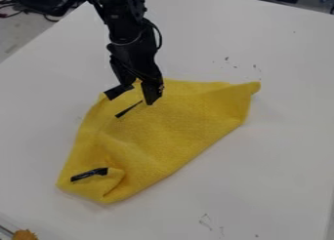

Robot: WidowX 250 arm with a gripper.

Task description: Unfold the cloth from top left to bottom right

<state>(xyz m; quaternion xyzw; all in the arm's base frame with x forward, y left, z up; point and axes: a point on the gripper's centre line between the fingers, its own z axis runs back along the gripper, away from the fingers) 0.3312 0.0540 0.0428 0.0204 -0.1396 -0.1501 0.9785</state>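
"Where's the cloth?"

"The yellow cloth (182, 122) lies across the middle of the white table (281, 185), rumpled, with a narrow point at the upper right and a small fold at the lower left."

"And the pincer (137, 95)?"

"Over the cloth's upper-left part, hanging from the black arm (134, 49). It's released: the two fingers stand apart, and yellow shows between them."

"What are those dark marks?"

"A black strip (81, 176) by the lower-left fold, a thin dark sliver (128, 109) just below the pincer, and a dark patch (114, 92) at the cloth's upper-left edge."

"Anything in the bottom-left corner?"

"Something orange-brown (25, 235), partly cut off by the view's edge."
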